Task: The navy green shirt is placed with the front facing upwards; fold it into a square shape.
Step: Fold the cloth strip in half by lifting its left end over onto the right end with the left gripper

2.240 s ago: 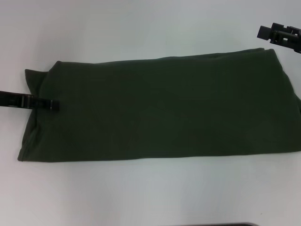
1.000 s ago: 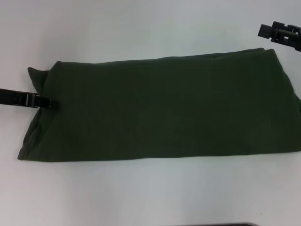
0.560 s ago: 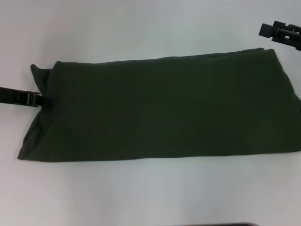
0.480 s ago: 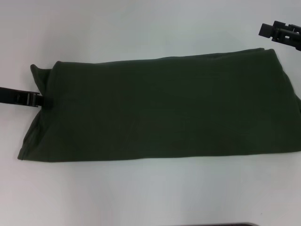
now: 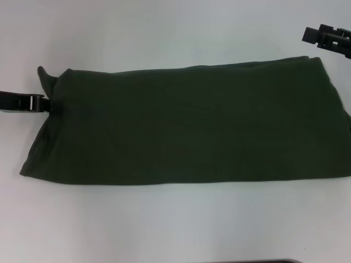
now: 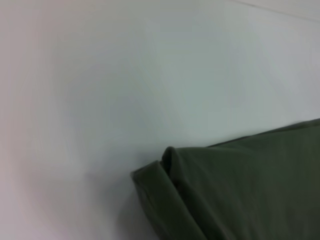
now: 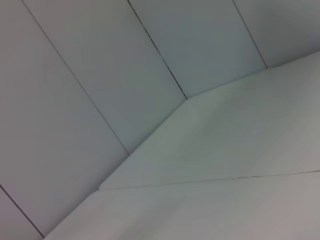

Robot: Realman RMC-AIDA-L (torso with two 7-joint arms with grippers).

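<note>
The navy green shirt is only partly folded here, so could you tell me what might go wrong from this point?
The left gripper sits at the very edge of the navy green shirt, beside a bunched corner; a shallow hold there could catch only one layer or slip, undoing the fold. The shirt's right end reaches the head view's edge, so its alignment there cannot be checked. The right gripper is off the cloth at the far right, so nothing pins that end if the cloth drags across the white table.

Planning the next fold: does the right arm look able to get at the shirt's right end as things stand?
Probably yes. The right hand hangs just beyond the far right corner of the navy green shirt, and only bare table lies between them. The left hand is at the opposite end, out of the way.
</note>
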